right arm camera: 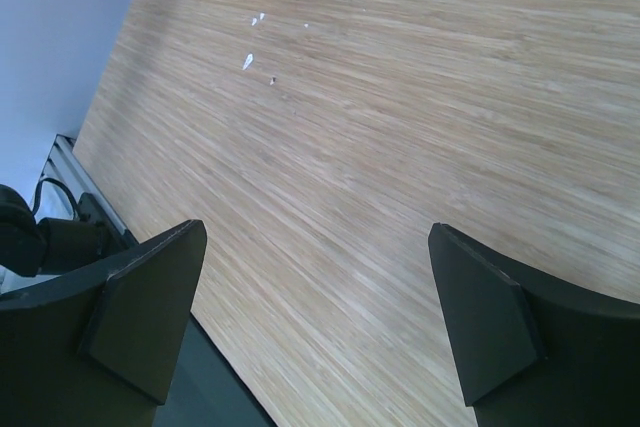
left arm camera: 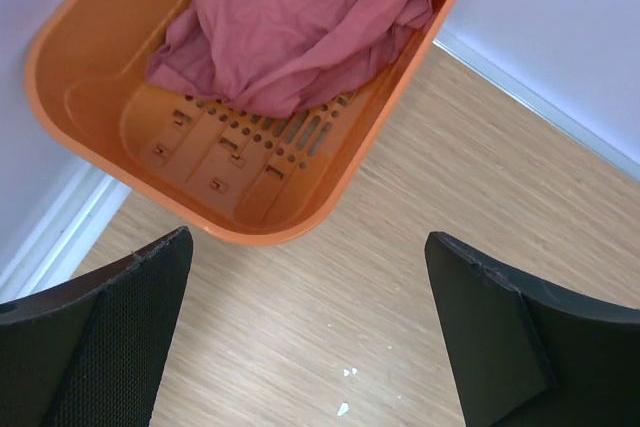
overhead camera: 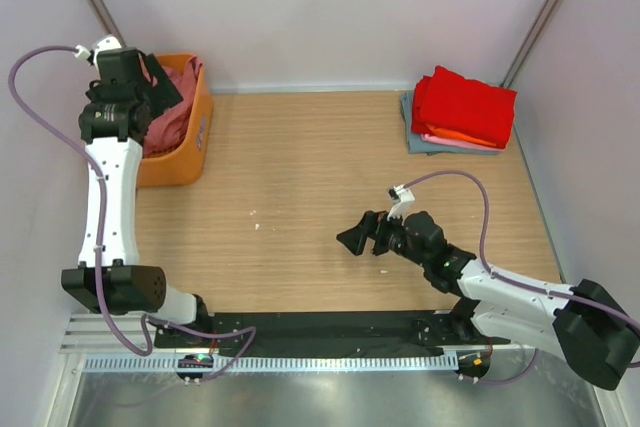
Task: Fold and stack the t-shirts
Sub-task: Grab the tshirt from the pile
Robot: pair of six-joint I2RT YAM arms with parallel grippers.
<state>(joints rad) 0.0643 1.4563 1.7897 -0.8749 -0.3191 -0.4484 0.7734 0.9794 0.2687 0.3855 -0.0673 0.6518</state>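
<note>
My left claw (left arm camera: 308, 237) is spread wide and empty, hovering just short of the near rim of the orange plastic basket (left arm camera: 90, 107), which sits at the far left corner of the surface (overhead camera: 300, 167). My right claw (right arm camera: 318, 230) is likewise spread and empty, low over bare wood toward the near edge, right of centre. The salmon-pink t-shirt (left arm camera: 300, 27) lies crumpled in the far end of the basket with a fold draped over its rim; the slotted floor at the near end is bare. The folded stack (overhead camera: 462, 112) is at the far right corner: the bright red t-shirt (overhead camera: 470, 97) on top, orange and pale pink edges under it, the grey-blue t-shirt (overhead camera: 412, 135) lowest. Judgement: the step in hand is fetching the crumpled shirt. To do it well I should reach past the bare floor, come down on the highest ridge of cloth, and pinch a thick fold rather than a single layer. Then I lift straight up until the hem clears the rim, because the draped fold may snag and drag the light basket. I would set it on the open middle of the surface, where the right claw can take a second corner.
</note>
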